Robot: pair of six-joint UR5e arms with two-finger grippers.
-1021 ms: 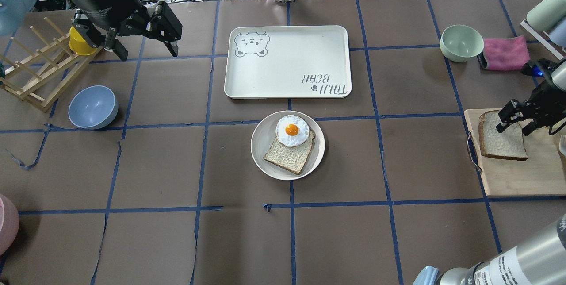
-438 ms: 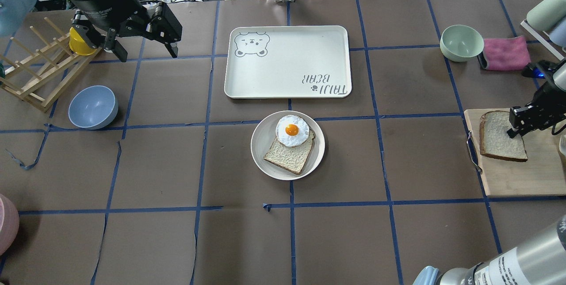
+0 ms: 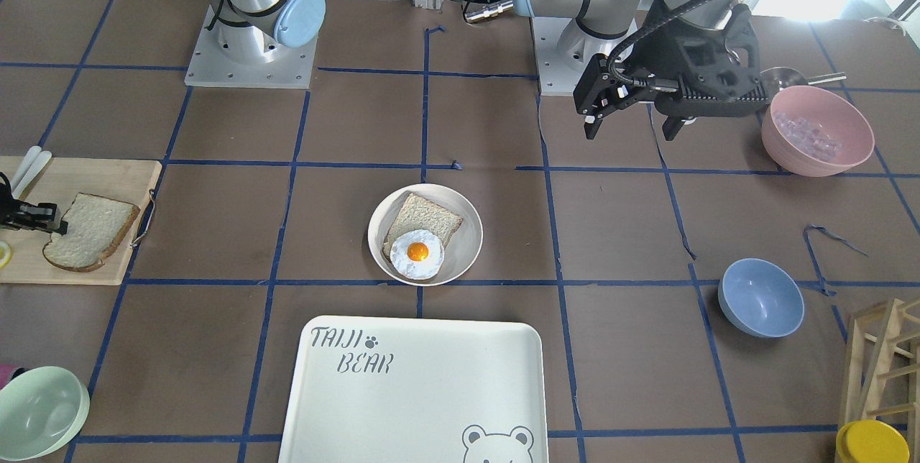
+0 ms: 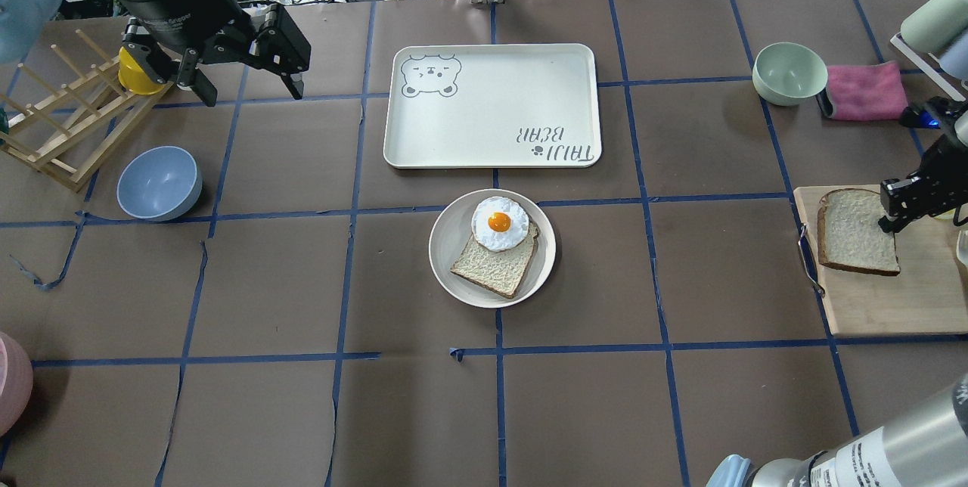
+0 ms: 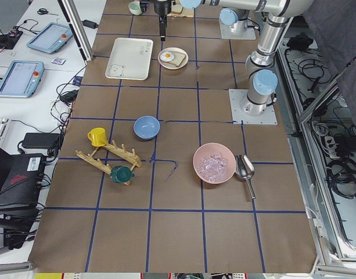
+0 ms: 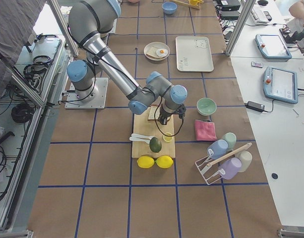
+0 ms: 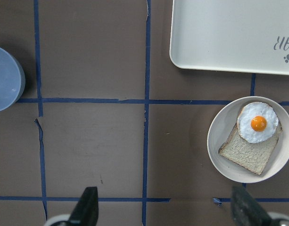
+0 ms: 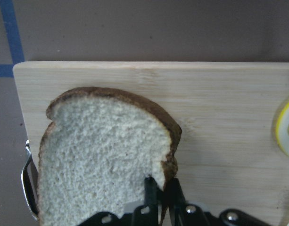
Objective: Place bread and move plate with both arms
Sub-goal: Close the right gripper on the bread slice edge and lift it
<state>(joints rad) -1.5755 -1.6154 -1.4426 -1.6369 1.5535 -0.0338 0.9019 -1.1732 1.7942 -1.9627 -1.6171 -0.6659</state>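
The right gripper (image 8: 161,190) is pinching the bread (image 8: 106,155) at its dark crust edge, with its two black fingers (image 8: 150,188) pressing together on either side of the crust. The bread is lying on the wooden cutting board (image 4: 885,305) at the right end of the table in the overhead view. It cannot be told whether the gripped edge is lifting off the board.

The left gripper (image 4: 252,94) is hanging above the table with its jaws standing wide apart and gripping nothing. It is hovering high on the robot's side, between the plate and the pink bowl.

The plate (image 4: 454,245) is sitting in the middle of the table, just beside the TAIJI BEAR tray (image 4: 491,105) on the robot's side, well apart from both grippers. It is carrying a tanner slice (image 4: 491,271) with a fried egg (image 4: 499,224) overlapping one end of it.
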